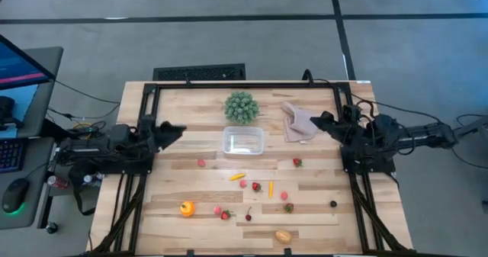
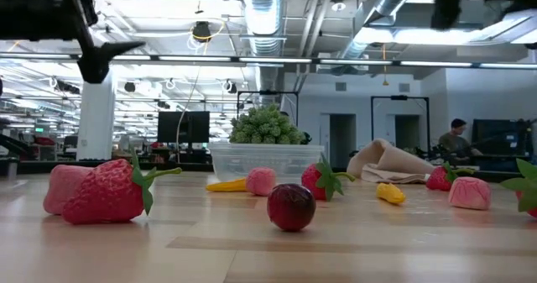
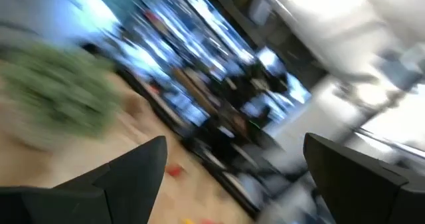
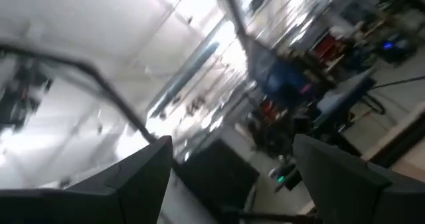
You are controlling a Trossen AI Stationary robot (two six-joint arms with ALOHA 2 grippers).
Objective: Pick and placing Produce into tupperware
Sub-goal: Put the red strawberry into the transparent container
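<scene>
The clear tupperware (image 1: 243, 141) stands on its base mid-table, just near of the green plant (image 1: 241, 107); the low view shows it (image 2: 267, 160) behind the fruit. The produce lies scattered on the wood nearer the front: a strawberry (image 1: 297, 162), a yellow piece (image 1: 238, 177), an orange one (image 1: 187, 208), a dark one (image 1: 333, 204) and several more. My left gripper (image 1: 179, 130) hovers open at the table's left edge, pointing toward the tupperware. My right gripper (image 1: 319, 120) is open and raised at the right edge, beside the beige cloth (image 1: 299, 122). Both wrist views show wide-apart fingers with nothing between them.
The green plant and the crumpled beige cloth sit at the far side, the plant directly behind the tupperware, the cloth to its right. A black frame (image 1: 145, 112) runs along the table's left, right and far edges. A desk with a monitor and mouse (image 1: 14, 194) stands off the table's left.
</scene>
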